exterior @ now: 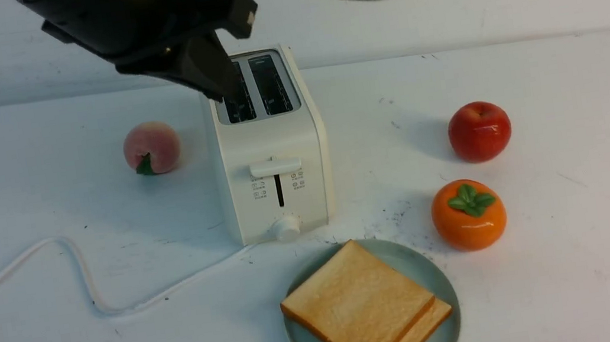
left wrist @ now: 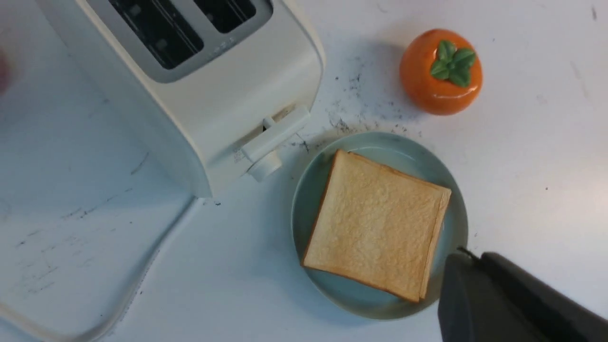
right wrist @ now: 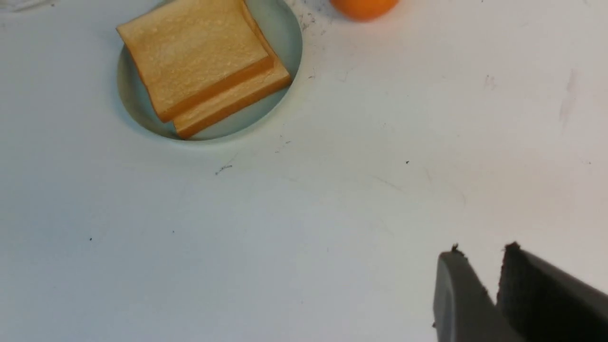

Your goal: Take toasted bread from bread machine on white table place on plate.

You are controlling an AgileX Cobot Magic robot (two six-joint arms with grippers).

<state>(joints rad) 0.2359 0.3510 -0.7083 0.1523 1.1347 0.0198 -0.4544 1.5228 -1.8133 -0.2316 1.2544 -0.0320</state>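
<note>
White table [exterior: 591,250]: both toast slices [exterior: 354,307] lie stacked on the plate [exterior: 427,273], lower centre; toaster [exterior: 273,157] slots look empty. My left gripper [exterior: 223,93], upper left, is closed on nothing, right gripper [right wrist: 483,251] slightly apart, empty; task looks finished to me

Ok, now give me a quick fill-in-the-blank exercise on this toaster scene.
Both slices of toasted bread lie stacked on the ____.
The two slots of the bread machine are ____.
The leaf-topped fruit beside the red apple is coloured ____.
From the robot's side, the peach sits to the ____ of the bread machine.
Missing words: plate; empty; orange; left.
</note>
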